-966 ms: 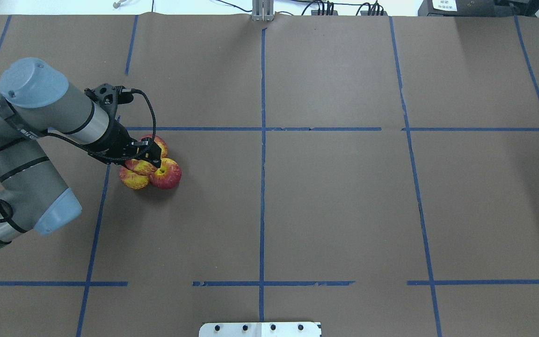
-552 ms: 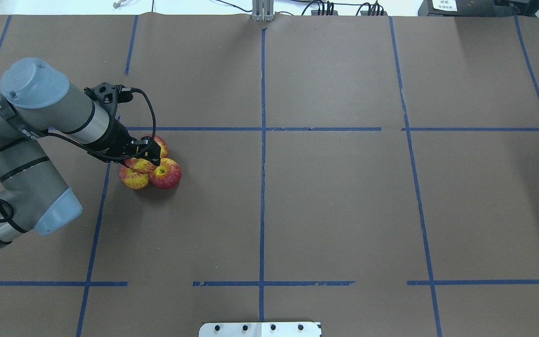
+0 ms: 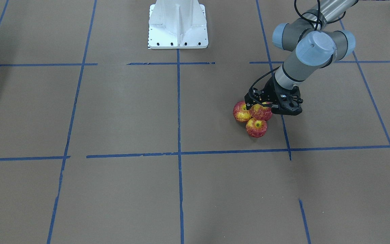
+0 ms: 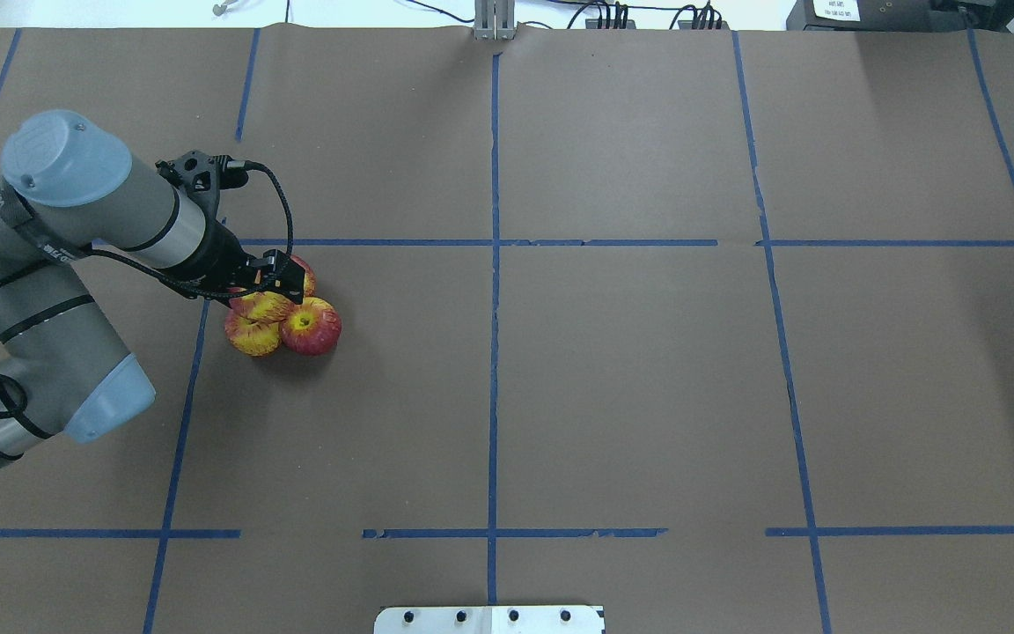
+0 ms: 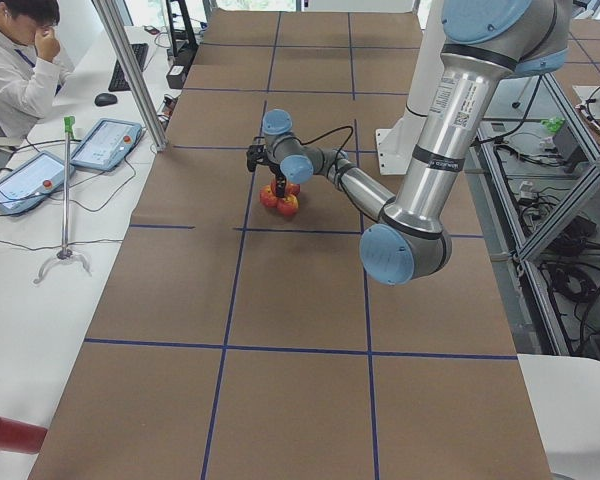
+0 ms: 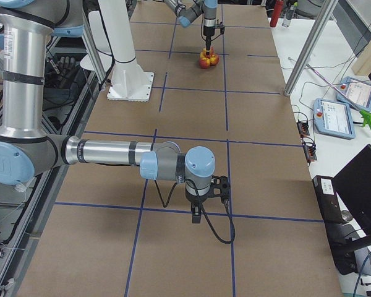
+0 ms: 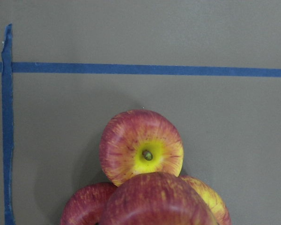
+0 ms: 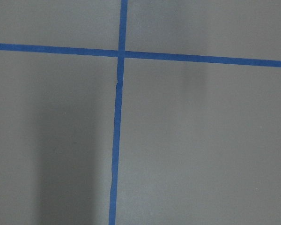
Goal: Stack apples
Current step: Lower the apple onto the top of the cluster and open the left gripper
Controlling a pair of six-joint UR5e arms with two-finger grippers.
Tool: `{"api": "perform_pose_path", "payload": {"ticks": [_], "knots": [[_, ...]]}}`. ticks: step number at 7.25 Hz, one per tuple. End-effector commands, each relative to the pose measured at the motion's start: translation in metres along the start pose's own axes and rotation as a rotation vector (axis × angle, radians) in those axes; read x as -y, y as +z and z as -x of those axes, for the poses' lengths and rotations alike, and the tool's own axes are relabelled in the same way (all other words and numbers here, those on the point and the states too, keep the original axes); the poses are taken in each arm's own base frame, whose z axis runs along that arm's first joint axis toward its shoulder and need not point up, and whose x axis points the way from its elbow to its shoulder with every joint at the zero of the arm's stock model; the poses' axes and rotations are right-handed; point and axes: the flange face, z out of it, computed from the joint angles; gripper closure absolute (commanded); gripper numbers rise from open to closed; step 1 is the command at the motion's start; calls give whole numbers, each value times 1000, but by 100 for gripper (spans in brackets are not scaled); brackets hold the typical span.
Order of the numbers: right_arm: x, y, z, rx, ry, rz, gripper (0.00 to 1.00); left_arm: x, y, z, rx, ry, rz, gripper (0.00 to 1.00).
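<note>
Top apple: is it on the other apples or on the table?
On the others: top apple sits above three apples, left wrist view.

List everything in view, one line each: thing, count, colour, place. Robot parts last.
apples: four, red streaked yellow, clustered on the table's robot-left side; three low, the top apple on them.
brown paper: one sheet, covering the table.
tape lines: several, blue, gridding the paper.
base plate: one, white, centre of the robot's edge.
tablets: two, blue-rimmed, side desk.
operator: one, pale top, seated there.
left arm: one, grey and blue, reaching the apples.
left tool: one, black, just above the top apple; grip unclear.
right arm: one, grey and blue, low over paper.
right tool: one, black, pointing down; state unclear.
</note>
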Motion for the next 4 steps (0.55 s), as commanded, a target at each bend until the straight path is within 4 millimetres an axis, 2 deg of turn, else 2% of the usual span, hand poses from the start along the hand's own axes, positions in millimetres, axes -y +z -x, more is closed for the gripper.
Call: {"api": "perform_pose_path", "payload": {"ticks": [1, 2, 4], "knots": [[0, 0, 0, 0, -1, 0, 0, -2, -3, -1, -4, 3, -3, 0], [0, 0, 0, 0, -1, 0, 0, -3, -7, 0, -3, 1, -5, 0], [0, 0, 0, 0, -1, 0, 0, -14, -39, -8, 36, -19, 8, 0]]}}
